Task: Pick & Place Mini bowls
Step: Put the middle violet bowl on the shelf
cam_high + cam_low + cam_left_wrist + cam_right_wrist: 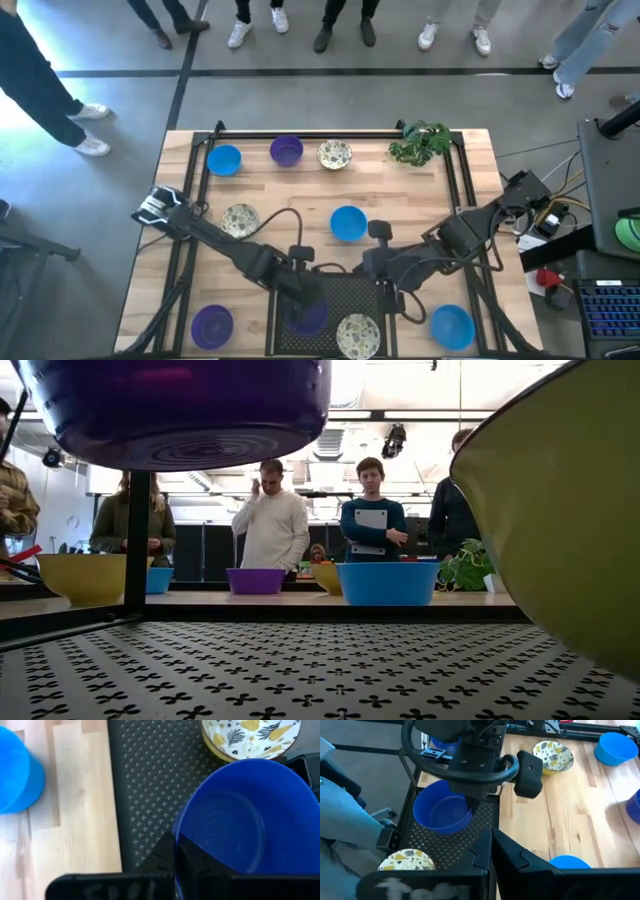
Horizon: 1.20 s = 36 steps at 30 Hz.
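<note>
My left gripper (305, 298) is over the black mesh tray (335, 290) at the table's near edge, shut on a purple mini bowl (306, 318). In the low view this bowl (180, 410) hangs above the tray floor (300, 670). A cream patterned bowl (357, 336) sits on its base in the tray beside it. My right gripper (390, 288) waits just right of the tray, shut and holding nothing, and it (492, 855) faces the left arm. Other blue, purple and cream bowls stand on the wooden table. My left gripper holds the purple bowl by its rim (178, 834). One finger (192, 862) is inside the bowl and the other is outside its wall. The fingers come from above, slanting down. The bowl is lifted clear of the tray and sits about level.
Loose bowls: blue (452, 326) and purple (212, 325) near the front corners, cream (240, 218) and blue (347, 222) mid-table, and blue (224, 160), purple (287, 150) and cream (335, 153) at the far edge. A leafy plant (420, 143) stands far right. People stand beyond the far edge.
</note>
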Tool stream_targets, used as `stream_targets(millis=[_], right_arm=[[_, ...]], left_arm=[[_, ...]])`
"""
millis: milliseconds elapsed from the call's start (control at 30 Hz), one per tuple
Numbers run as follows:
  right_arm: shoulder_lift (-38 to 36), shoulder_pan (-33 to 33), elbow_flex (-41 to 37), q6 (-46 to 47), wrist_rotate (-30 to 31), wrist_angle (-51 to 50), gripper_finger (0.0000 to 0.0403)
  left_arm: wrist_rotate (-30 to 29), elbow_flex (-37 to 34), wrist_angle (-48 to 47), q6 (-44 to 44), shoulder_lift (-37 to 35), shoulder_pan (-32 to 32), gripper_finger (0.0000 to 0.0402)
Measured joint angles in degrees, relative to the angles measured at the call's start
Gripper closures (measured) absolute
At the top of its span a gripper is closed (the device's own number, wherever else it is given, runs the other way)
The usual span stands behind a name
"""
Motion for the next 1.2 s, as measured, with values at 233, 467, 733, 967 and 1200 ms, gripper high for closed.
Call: stream_targets(millis=[233,467,733,967,1200], right_arm=[[0.0,0.3,-0.8,0.0,-0.3,0.0,0.0394],[0.0,0.4,-1.0,-0.2,-0.4,0.2,0.0394],[0.0,0.4,-1.1,-0.1,-0.6,0.3,0.0394],[0.0,1.1,-1.1,-0.2,-0.6,1.6,0.0394],[0.0,2.6,-1.1,0.0,-1.9,1.3,0.0394]], left_arm=[[3.5,0.0,2.3,0.8,1.6,0.0,0.0401],[5.3,-0.1,3.5,0.7,3.5,-0.1,0.0401],[6.2,-0.1,4.1,-1.1,5.3,-0.6,0.0401],[6.3,-0.1,4.6,-3.7,6.2,-1.7,0.0401],[6.2,-0.2,5.3,-5.2,7.1,-2.6,0.0401]])
